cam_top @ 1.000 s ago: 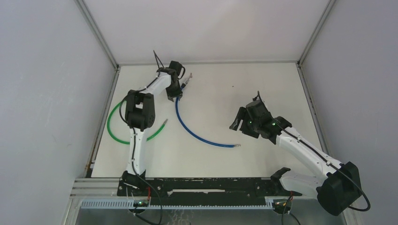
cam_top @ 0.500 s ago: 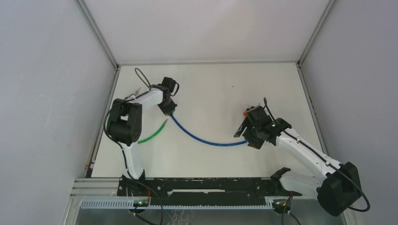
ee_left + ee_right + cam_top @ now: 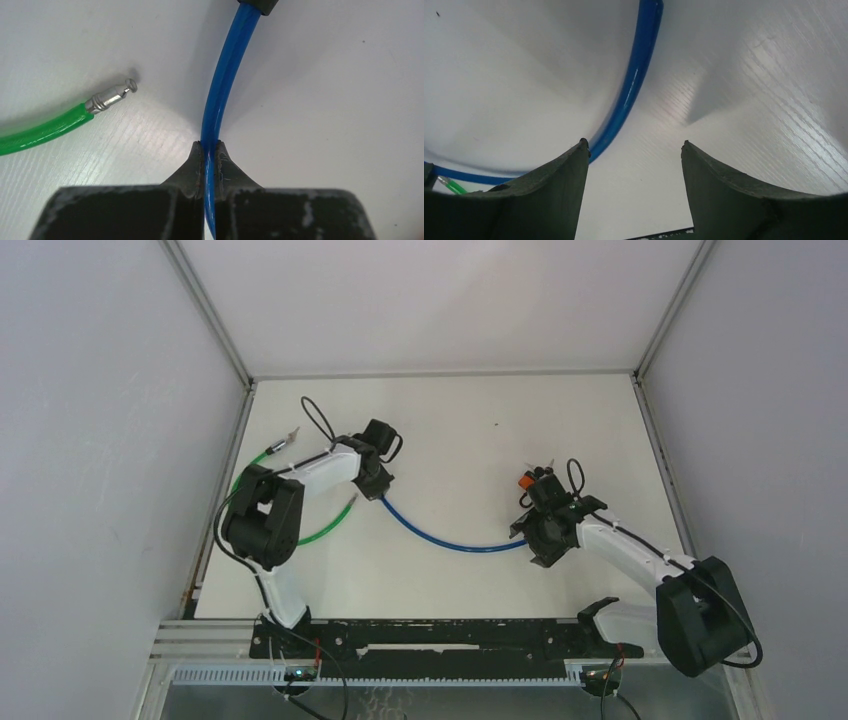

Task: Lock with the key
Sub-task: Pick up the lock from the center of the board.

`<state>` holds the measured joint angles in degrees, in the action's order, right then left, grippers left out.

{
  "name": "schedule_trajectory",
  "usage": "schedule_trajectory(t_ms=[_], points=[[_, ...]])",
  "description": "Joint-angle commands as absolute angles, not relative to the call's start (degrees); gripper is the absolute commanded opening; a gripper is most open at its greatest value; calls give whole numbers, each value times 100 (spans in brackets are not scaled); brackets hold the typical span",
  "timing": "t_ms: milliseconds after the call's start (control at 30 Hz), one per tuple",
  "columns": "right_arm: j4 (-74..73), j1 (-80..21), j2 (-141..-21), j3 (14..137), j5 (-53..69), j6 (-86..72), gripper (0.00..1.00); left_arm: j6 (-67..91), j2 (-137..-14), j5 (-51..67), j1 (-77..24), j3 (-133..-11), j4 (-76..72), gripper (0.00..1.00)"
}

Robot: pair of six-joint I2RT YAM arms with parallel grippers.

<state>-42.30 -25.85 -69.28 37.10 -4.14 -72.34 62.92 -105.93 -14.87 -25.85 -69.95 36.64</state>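
I see the left gripper clamped on the blue cable, with the green cable tip at its ten o'clock. The right gripper stands apart, the blue cable at its eleven o'clock.

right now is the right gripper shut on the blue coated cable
No, the right gripper stands wide open and the blue coated cable is not pinched.

The left arm folds at its elbow, forearm running toward two o'clock; the left gripper is pinched tight on the blue cable. The right arm stretches toward ten o'clock, and the right gripper has its jaws spread wide, holding nothing.
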Motion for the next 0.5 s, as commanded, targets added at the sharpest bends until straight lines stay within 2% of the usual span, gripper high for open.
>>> schedule_trajectory(t_ms=[0, 233, 467], points=[[-3786, -2320, -7064, 3768, -682, -7478, 74, 6085, -10000, -1833, -2681, -6898, 3582, 0], [-3849, -2002, -7518, 3967, -1218, -7312, 63, 5553, -9458, -2041, -2774, -6688, 3675, 0], [-3500, -2120, -7936, 3981, -781, -7360, 61, 5103, -8738, -1851, -2928, -6496, 3676, 0]])
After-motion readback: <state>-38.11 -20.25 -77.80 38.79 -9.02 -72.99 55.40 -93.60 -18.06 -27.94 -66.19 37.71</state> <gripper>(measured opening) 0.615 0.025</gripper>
